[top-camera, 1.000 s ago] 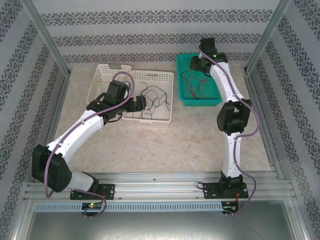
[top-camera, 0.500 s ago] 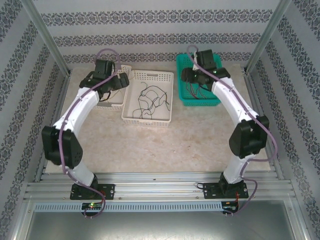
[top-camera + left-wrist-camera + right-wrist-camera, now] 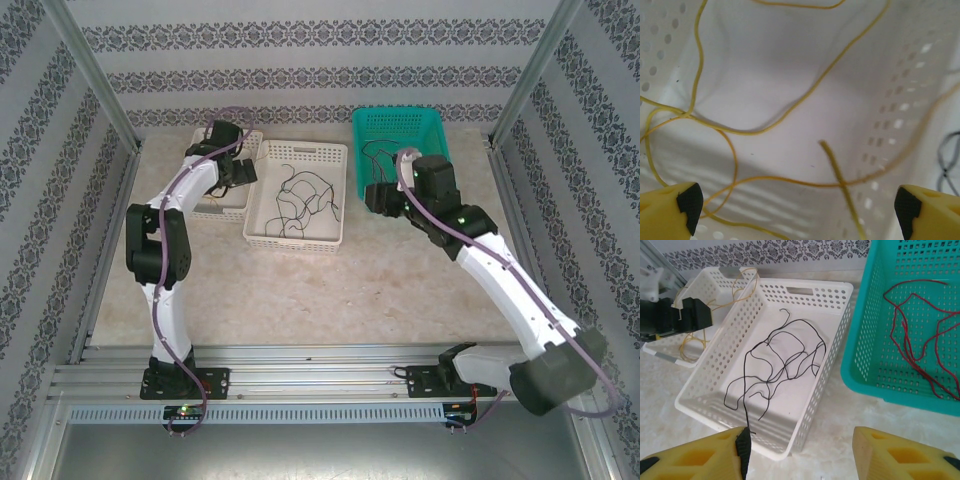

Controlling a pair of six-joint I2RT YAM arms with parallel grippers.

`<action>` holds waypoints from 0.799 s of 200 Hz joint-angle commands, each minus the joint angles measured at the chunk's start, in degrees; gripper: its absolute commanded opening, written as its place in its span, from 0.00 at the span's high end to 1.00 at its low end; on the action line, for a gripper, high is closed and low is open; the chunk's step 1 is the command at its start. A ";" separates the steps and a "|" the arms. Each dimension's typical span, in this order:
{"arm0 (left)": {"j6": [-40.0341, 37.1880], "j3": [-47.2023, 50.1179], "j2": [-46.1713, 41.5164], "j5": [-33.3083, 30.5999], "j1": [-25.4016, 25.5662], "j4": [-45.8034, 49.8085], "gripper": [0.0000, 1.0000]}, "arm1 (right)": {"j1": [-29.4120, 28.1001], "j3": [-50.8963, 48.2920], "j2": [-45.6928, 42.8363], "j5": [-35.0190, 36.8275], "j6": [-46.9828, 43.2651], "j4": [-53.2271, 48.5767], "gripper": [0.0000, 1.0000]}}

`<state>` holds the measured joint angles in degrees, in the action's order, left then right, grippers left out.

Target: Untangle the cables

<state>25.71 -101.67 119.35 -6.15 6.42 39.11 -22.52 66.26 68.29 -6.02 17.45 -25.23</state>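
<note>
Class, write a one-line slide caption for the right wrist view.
Black cables lie in the middle white basket, red cables in the teal basket, yellow cables in the far white basket.

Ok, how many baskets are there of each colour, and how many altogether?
White baskets: 2 (middle white basket with the black cables, left white basket with the yellow cables)
Teal baskets: 1 (teal basket with the red cables)
Total: 3 baskets

Patterned walls (image 3: 300,60), beige marble tabletop (image 3: 330,290), alu frame (image 3: 90,72)
</note>
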 commanded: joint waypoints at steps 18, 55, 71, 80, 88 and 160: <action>1.74 -3.01 4.26 -2.20 -2.32 2.06 0.01 | -1.55 -3.62 -3.97 0.86 -0.49 0.40 0.44; 3.00 -4.29 7.61 -3.58 -4.22 3.05 0.02 | -2.68 -5.32 -5.17 0.90 -0.23 0.18 0.44; 4.25 -4.60 8.32 -4.12 -5.16 3.84 0.02 | -3.21 -5.77 -5.12 1.19 -0.14 0.27 0.44; 5.20 -4.11 8.31 -3.78 -5.89 3.75 0.02 | -3.44 -5.80 -4.78 1.12 -0.18 0.27 0.44; 6.08 -3.61 8.27 -3.42 -6.51 3.62 0.02 | -3.69 -5.95 -4.30 0.95 -0.05 0.29 0.44; 10.92 -1.30 8.38 -2.71 -10.25 3.12 0.03 | -7.07 -5.96 -0.68 2.15 -0.47 0.80 0.46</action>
<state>33.45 -104.31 127.17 -8.05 -2.66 40.12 -28.60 61.32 66.67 -5.21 17.45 -25.21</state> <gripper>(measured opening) 0.967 0.546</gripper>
